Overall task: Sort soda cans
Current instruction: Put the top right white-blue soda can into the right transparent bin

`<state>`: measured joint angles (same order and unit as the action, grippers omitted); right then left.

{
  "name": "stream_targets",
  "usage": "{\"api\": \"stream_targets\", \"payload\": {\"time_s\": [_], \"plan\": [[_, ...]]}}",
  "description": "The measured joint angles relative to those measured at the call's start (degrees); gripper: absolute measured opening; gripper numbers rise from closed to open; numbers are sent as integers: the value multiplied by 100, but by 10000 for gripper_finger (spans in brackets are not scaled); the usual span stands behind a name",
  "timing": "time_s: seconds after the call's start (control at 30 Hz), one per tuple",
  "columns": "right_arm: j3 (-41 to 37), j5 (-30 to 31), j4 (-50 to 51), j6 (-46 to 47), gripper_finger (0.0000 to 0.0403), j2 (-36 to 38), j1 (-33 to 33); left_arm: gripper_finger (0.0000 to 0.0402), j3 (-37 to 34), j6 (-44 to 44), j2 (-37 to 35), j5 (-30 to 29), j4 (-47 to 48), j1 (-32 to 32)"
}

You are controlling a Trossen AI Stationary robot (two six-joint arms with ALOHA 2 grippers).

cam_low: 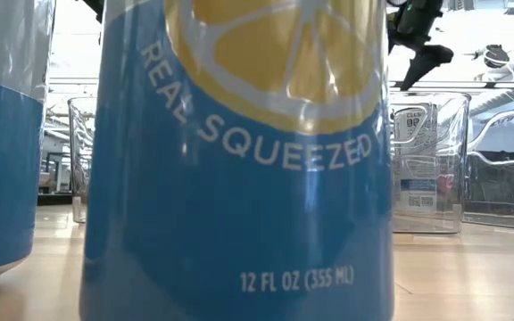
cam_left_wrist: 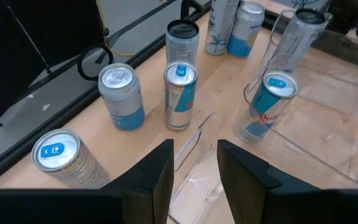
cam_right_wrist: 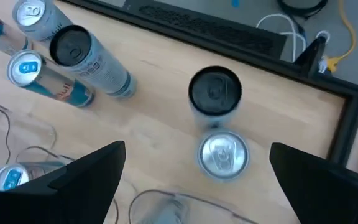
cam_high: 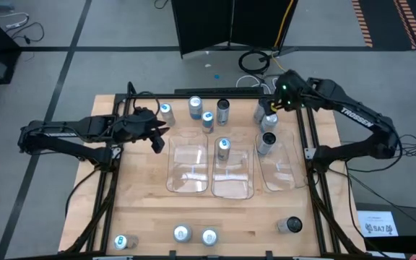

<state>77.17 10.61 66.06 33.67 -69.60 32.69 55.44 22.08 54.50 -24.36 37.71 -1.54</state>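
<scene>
From above the table, we see three clear rectangular plastic trays (cam_high: 188,167) at centre, silver-topped cylindrical metal soda cans (cam_high: 196,107) clustered at twelve o'clock, others at six. We judge a pick is being lined up. The right gripper (cam_high: 271,114) hovers at one o'clock over two cans; the left gripper (cam_high: 154,135) waits at ten o'clock. In the left wrist view, its fingers (cam_left_wrist: 151,177) stand narrowly parted, holding nothing. In the right wrist view, wide-spread fingers (cam_right_wrist: 86,171) bracket a silver-topped can (cam_right_wrist: 223,155), untouched; next we must descend squarely.
</scene>
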Motion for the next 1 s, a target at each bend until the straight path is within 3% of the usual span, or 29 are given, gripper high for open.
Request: {"api": "stream_targets", "payload": {"time_s": [0.17,0.4,0.7,0.83,1.0], "plan": [[2,-344,-37,-355,391,-604,542,132,0,-1,0,1,-163,0],[2,-352,-392,-880,391,-1522,874,132,0,6,0,0,-155,0],[2,-362,-633,-1113,391,-2045,1109,132,0,7,0,2,-148,0],[2,-662,-636,-1211,391,-2207,1271,132,0,5,0,0,-148,1],[0,-798,-639,-1319,364,-2451,1318,132,0,2,0,-31,-145,1]]}}
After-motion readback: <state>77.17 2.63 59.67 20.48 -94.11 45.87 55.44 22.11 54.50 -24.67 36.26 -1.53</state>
